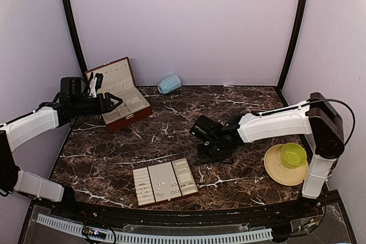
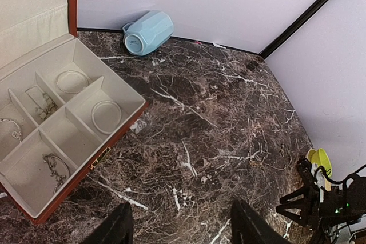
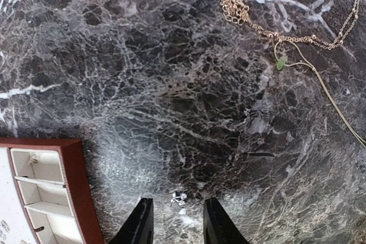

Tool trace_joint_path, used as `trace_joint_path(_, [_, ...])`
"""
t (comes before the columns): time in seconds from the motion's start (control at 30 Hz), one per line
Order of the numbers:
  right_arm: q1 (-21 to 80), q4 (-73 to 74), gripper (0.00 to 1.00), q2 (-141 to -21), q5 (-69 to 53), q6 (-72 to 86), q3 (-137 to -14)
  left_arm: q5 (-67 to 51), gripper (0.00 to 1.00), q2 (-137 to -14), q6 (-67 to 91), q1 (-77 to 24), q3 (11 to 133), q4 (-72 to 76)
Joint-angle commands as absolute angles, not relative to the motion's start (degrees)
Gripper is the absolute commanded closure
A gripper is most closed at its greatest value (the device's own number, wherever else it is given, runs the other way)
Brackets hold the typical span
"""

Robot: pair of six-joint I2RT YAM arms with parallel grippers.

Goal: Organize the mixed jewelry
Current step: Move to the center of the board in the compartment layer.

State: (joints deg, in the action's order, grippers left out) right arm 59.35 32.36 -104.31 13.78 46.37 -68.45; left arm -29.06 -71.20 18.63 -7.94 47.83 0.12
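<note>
- We see the right hand low over the dark marble surface, its two fingers parted with nothing gripped between them.
- A tiny cluster of silvery jewelry lies on the surface just ahead of the gap between the fingertips, apart from both; it is too small for us to tell which way it points or where its long axis runs.
- To the left of this hand sits the corner of the red-brown tray, its cream slots close by but not touching the fingers.
- Farther ahead, to the upper right, a gold chain with a small green bead lies loosely spread, one strand trailing off to the right.
- The left hand hovers unclenched and empty near the open jewelry box, whose compartments hold rings and chains.
- Beyond it a light blue cup lies on its side by the back wall.
- A yellow plate carrying a green bowl rests at the right edge.
</note>
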Motion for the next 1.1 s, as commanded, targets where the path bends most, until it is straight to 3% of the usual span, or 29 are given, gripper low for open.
trace_joint_path(0.0, [59.66,33.16,0.71,-105.92,14.58,45.91,-69.99,-28.94,0.39,-70.37,18.02,-7.56,47.2,0.33])
trace_joint_path(0.37, [59.99,33.58,0.83,-108.14,14.16,44.81,-71.73,-29.38,0.39,-70.38,18.24,-7.38,47.24,0.27])
trace_joint_path(1.07, [60.98,34.78,0.94,-110.04,14.33,44.99,-72.77,-29.79,0.39,-70.31,18.37,-7.12,47.2,0.42])
